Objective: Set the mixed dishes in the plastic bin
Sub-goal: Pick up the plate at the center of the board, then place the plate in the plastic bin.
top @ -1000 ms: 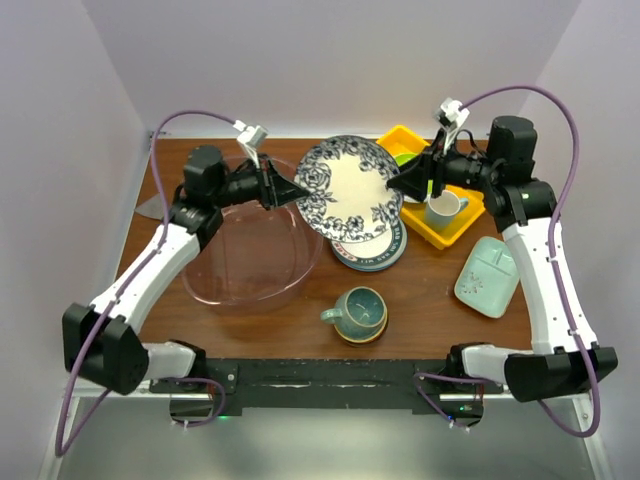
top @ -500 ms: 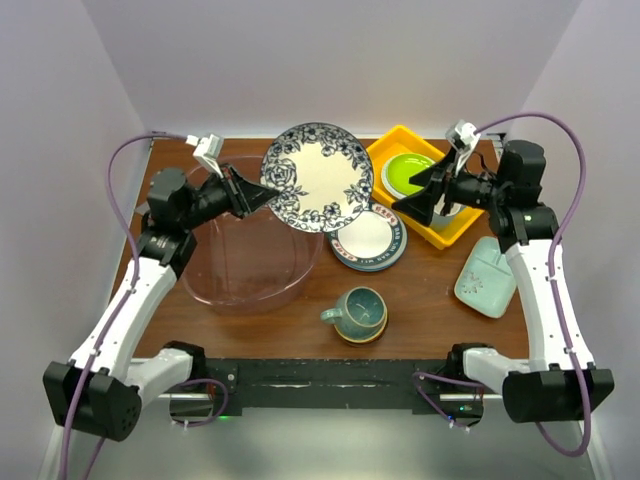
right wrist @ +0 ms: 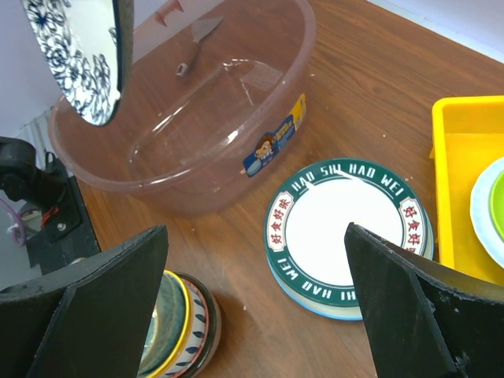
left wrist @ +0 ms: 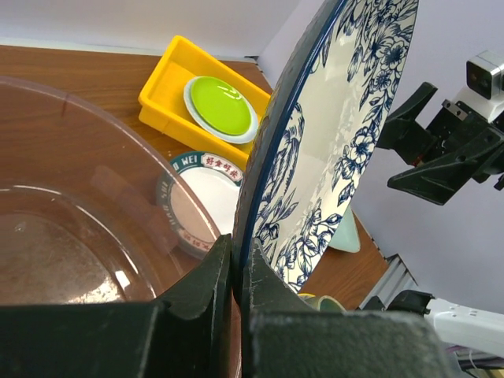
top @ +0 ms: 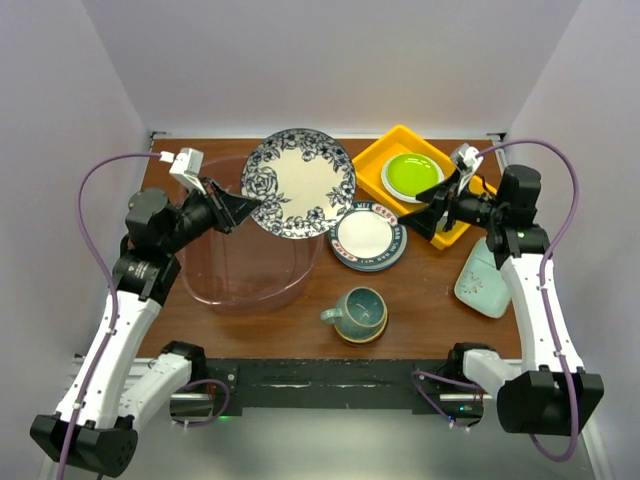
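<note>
The floral plate (top: pixel 300 183) hangs tilted on edge over the far right rim of the bin (top: pixel 215 288). My left end effector (left wrist: pixel 234 272) is pressed together on the plate's lower rim, pinching it. The bin's hollow lies below and to the left of the plate. Of my 2 arms the left is nearer, so I judge that a short pull leftward and down comes next. My right end effector (top: pixel 432 212) is spread wide, holding nothing, just right of the lettered plate (top: pixel 368 238).

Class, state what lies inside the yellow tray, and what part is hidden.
A lime-green plate lies in the yellow tray. The right gripper covers the tray's near end, so anything there is unseen.
</note>
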`<state>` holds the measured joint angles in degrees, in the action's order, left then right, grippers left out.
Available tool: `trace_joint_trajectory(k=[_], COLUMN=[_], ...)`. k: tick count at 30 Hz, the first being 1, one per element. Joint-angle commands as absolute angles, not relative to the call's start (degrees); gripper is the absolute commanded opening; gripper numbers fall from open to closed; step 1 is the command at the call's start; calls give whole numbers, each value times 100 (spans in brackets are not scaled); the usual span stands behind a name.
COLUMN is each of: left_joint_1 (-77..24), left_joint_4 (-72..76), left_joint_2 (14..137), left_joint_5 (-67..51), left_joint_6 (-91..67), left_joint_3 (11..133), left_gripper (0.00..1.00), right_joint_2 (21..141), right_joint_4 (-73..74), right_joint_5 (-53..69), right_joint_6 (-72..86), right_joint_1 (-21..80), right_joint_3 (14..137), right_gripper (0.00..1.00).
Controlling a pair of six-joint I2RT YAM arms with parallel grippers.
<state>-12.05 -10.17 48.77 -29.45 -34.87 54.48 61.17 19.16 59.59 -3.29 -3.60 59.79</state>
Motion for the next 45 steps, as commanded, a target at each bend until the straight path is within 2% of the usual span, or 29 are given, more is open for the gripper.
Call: trace_joint_trajectory(k=[1, 8, 45], left_joint_1=[-1169, -1169, -1169], left_joint_4=[-658, -975, -1688], left_joint_2=[4518, 4289, 4043], left_joint_5=[-2550, -2224, -677], left_joint_6=[-3410, -3243, -2777], left_joint_3=[5599, 5651, 5801], left_gripper=[0, 0, 0], right_joint_2=[5898, 5792, 5959], right_joint_4=[1398, 1301, 1556], right_joint_5=[6047, 6117, 5915], right_joint_6=[-536, -764, -1037], right_joint_1=[-457, -510, -510], right_joint_3=[5652, 5265, 5353], right_gripper=[98, 98, 98])
